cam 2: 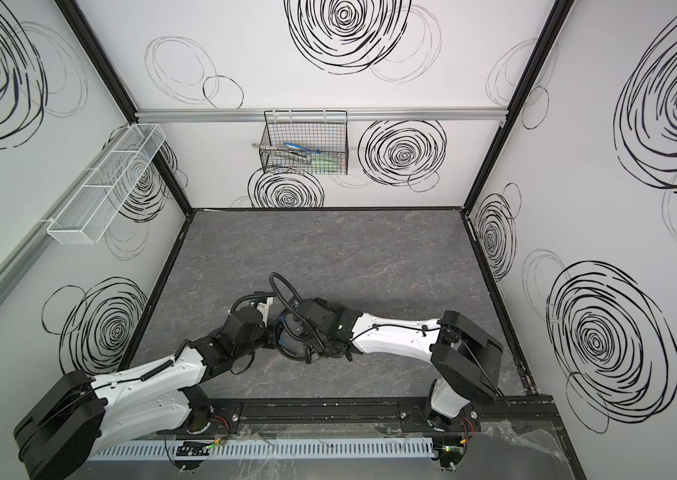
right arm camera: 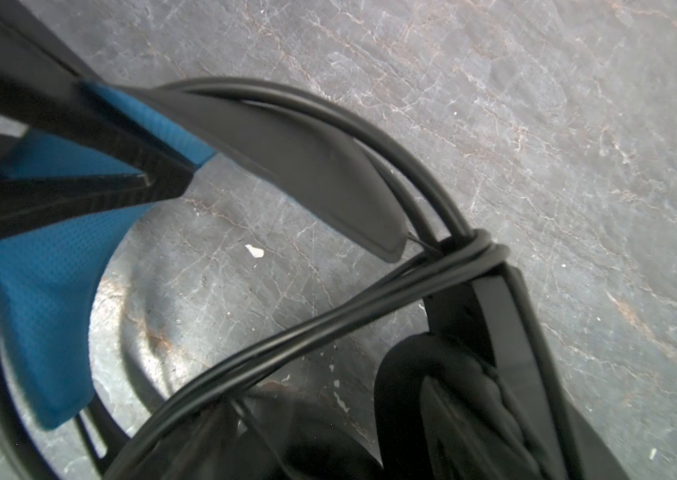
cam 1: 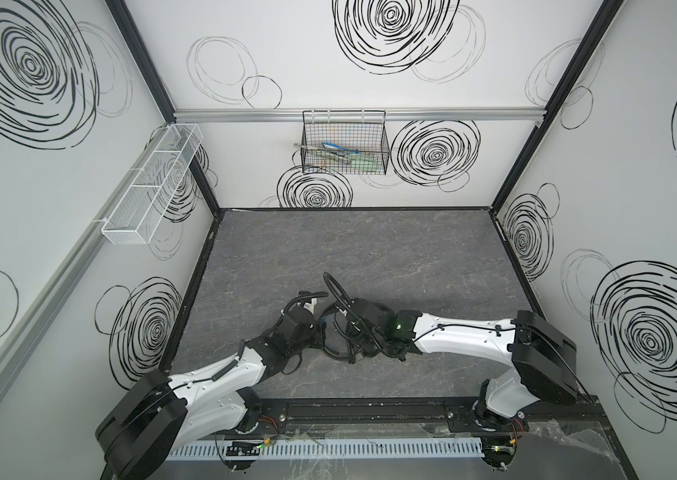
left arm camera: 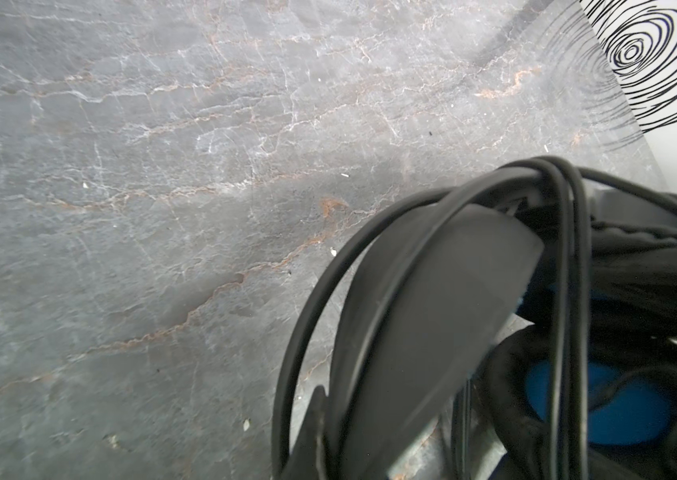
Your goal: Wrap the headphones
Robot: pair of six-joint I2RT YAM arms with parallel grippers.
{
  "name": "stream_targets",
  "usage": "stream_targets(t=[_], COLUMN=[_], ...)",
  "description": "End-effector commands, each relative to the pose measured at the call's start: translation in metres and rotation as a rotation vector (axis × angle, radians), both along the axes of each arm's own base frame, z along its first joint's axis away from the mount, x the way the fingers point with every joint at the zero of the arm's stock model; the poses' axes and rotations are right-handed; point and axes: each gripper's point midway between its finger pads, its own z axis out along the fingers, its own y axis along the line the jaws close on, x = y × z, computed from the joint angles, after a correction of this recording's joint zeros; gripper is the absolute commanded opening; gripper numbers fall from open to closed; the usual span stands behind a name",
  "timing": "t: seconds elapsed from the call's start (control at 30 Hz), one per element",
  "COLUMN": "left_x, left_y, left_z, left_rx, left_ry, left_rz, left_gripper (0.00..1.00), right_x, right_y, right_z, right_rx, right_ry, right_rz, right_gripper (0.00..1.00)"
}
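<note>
The headphones (cam 1: 328, 322) sat near the front middle of the worktop (cam 1: 370, 249), wedged between my two hands and mostly hidden under the wrists in both top views. The left hand (cam 1: 319, 330) met them from the left and the right hand (cam 1: 351, 334) from the right. Both were hard up against them, so neither was meaningfully nearer.

My left hand was fully closed. In its wrist view the headband (left arm camera: 432, 311) ran out of frame just under the camera, so I judged it was pinching the band and steadying the set.

In the right wrist view the band arched away from the hand toward an earcup (right arm camera: 453, 399), with the blue strap (right arm camera: 46, 311) slung beneath. The cable (right arm camera: 473, 249) was looped in several turns round the stem just above that cup, and strands trailed back toward the camera. I judged the next turn hinged on that stem, which lay ahead of the right hand.

The right hand stood about three quarters open, but I couldn't tell whether it had the cable. Its fingers showed clearly in no view.
</note>
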Motion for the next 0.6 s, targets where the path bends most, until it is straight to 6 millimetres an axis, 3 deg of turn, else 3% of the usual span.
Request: stream_targets(t=[0.0,0.3,0.57], left_x=[-0.014,-0.013,-0.013], left_y=[-0.006,-0.005,-0.004], left_z=[-0.009,-0.009,-0.010], left_rx=[0.011,0.013,0.015], left_ry=[0.030,0.031,0.032], left_rz=[-0.087,-0.083,-0.081], left_gripper=[0.00,0.00,0.00], right_x=[0.018,0.006,0.012], right_y=[-0.003,-0.007,-0.019], right_z=[0.044,0.056,0.046], right_rx=[0.051,0.102,0.055], right_ry=[-0.109,-0.083,-0.099], right_rz=[-0.058,-0.023,-0.049], right_gripper=[0.75,0.75,0.73])
